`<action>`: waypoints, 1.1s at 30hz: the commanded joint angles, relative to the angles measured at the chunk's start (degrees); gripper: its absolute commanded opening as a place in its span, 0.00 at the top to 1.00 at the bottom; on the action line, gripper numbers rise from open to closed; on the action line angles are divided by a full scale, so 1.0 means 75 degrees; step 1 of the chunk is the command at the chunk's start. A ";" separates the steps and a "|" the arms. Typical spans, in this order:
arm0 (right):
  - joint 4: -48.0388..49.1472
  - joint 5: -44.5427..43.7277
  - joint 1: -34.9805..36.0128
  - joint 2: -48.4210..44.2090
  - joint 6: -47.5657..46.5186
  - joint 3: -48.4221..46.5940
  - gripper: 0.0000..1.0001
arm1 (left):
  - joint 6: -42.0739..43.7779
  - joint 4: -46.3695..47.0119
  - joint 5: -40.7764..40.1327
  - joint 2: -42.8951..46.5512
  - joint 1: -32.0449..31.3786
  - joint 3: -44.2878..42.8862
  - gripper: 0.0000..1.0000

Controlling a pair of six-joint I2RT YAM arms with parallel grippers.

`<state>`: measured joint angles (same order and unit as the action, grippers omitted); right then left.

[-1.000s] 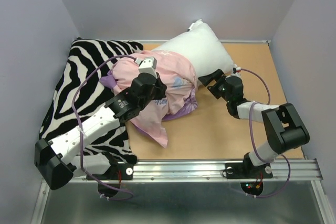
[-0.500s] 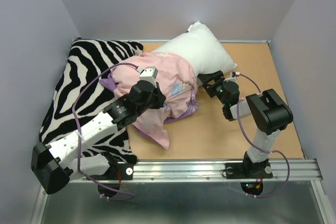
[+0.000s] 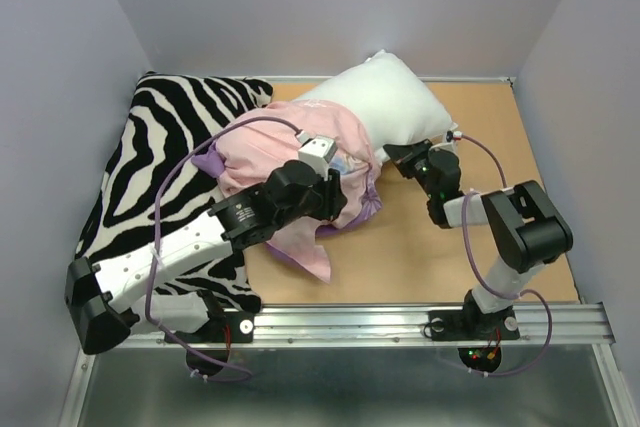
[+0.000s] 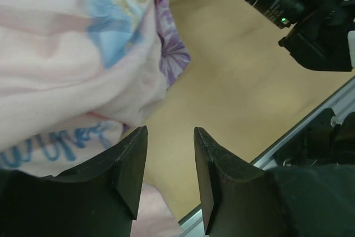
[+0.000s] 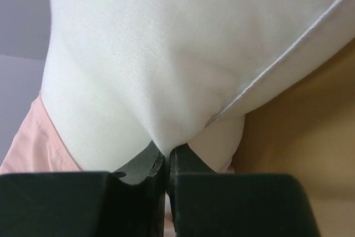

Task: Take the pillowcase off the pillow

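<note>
Swinging rightward over the last second, the left arm is now reaching across the bunched case, while the right arm's elbow is folding in closer to the pillow. Nearest the camera, the rail (image 3: 400,322) is carrying both bases at the table's (image 3: 430,257) front edge. Just beyond it, the left gripper (image 4: 170,137) is hanging over bare wood beside the near hem of the case (image 3: 300,142). Its jaws are standing a narrow gap apart and holding nothing; pink cloth is lying just beside one finger, not between them. The case, showing mostly its pale side, is lying crumpled around the near-left half of the pillow (image 3: 385,97). It is partly overlapping the cushion (image 3: 165,147), with one flap trailing toward the rail. Farther right, the right gripper (image 5: 166,156) is pinching a small fold of the pillow's bare white cover, jaws closed tight on it. Beyond that, the pillow's uncovered end is reaching toward the back wall.

Judging from this, the job is looking roughly half done. The danger is lying in that thin pinch: a firm tug on the case could be dragging the fold free. The pillow would then be sliding along with the case rather than out of it. The left jaws, empty and off the cloth, could also be closing on nothing, or on the stuffing through the fabric.
</note>
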<state>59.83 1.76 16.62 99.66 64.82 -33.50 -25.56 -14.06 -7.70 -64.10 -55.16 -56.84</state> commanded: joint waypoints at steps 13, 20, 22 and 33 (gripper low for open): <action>-0.4097 -0.0398 0.0045 -0.2424 -0.1762 -0.1732 0.99 | 0.1287 -0.0585 -0.3343 -0.3148 -0.1329 -0.2674 0.44; -0.5140 -0.0352 0.0045 -0.2588 -0.1939 -0.2493 1.00 | 0.1638 -0.0842 -0.3742 -0.4049 -0.1353 -0.3213 0.41; -0.5270 -0.0340 0.0045 -0.2611 -0.1939 -0.2588 0.99 | 0.1685 -0.0843 -0.3963 -0.4215 -0.1365 -0.3366 0.41; -0.6406 -0.0667 0.0010 -0.2670 -0.2337 -0.3712 0.99 | 0.1358 -0.1229 -0.4445 -0.4848 -0.1318 -0.3695 0.81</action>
<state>9.67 -0.64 16.62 82.87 49.54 -51.83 -14.06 -20.95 -36.49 -100.86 -65.14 -81.34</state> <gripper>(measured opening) 0.045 0.324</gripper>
